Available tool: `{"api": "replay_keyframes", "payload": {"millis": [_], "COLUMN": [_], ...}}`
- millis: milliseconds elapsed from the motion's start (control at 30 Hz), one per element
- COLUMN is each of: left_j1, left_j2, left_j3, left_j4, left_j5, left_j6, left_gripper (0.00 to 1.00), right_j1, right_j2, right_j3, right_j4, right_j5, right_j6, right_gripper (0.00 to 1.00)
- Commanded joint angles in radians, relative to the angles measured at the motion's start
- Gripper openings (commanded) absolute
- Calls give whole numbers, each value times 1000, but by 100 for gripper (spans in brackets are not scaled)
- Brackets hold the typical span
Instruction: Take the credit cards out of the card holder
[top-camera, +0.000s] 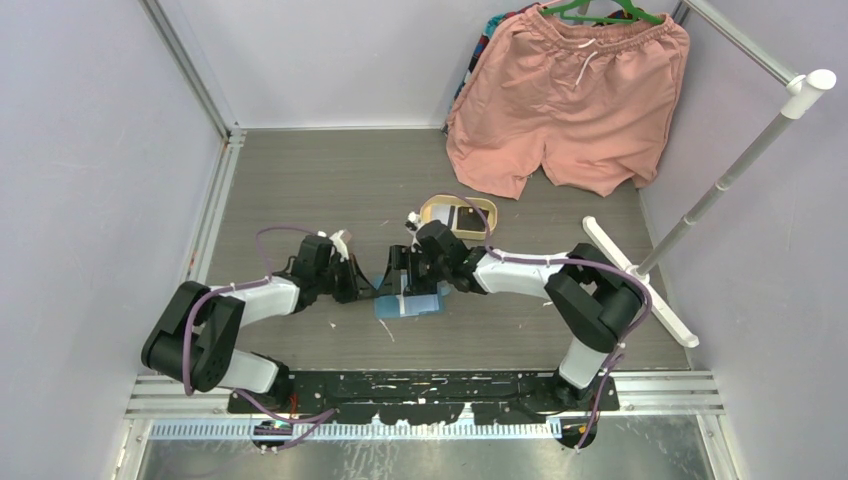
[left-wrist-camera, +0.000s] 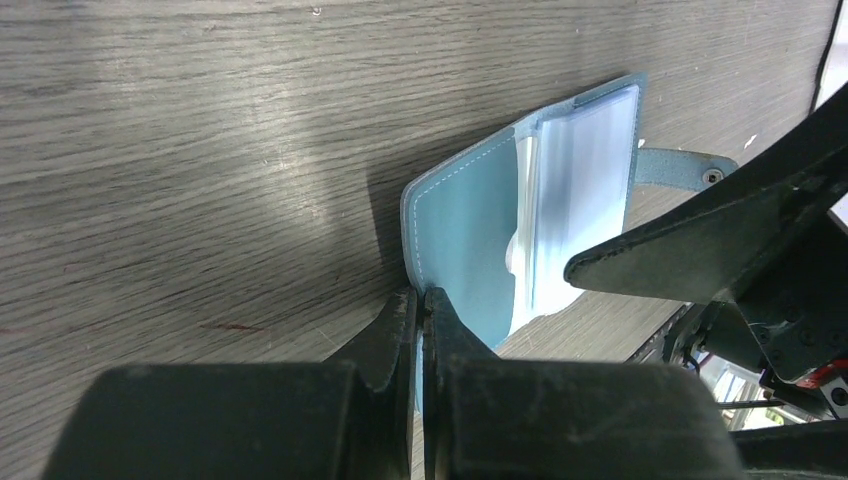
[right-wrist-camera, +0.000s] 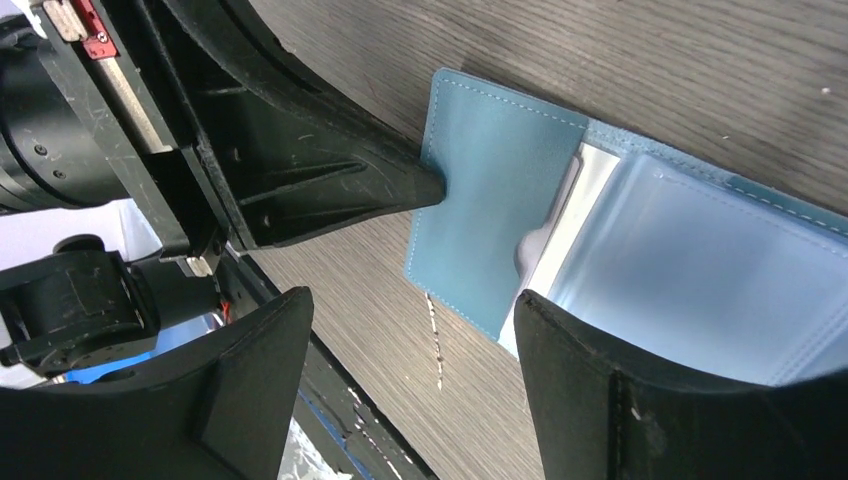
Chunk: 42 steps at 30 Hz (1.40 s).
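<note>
The teal-blue card holder lies open on the table between both arms. My left gripper is shut on the edge of its left flap, pinning that flap. The clear inner sleeves fan out to the right, and the snap tab sticks out beyond them. A light credit card edge peeks from the pocket behind the flap. My right gripper hangs open just above the holder, one finger over the sleeves, the other off to the side. A dark card lies in the tan tray.
Pink shorts hang at the back right. A white stand with a slanted pole rests on the table's right side. Metal rails run along the near edge by the arm bases.
</note>
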Motion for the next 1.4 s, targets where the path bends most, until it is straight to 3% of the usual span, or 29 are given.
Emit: {"api": "replay_keyframes", "payload": {"millis": [0, 533, 933, 1100, 1367], "left_j1": [-4, -76, -97, -96, -96], "left_j2": [23, 19, 31, 32, 31], "left_j3": [-39, -55, -42, -41, -45], "left_j4": [-5, -41, -70, -71, -70], "left_j5": [-71, -196, -239, -240, -237], "left_j6": [27, 10, 3, 0, -7], "left_gripper": [0, 0, 0, 0, 0], "right_j1": [-4, -31, -67, -76, -93], "right_j2": [13, 76, 112, 117, 181], "right_j3": [-16, -123, -200, -249, -276], "right_j4": [130, 300, 506, 664, 835], "right_j5": [-15, 38, -70, -136, -194], "right_j6": [53, 98, 164, 194, 251], "right_gripper": [78, 76, 75, 67, 44]}}
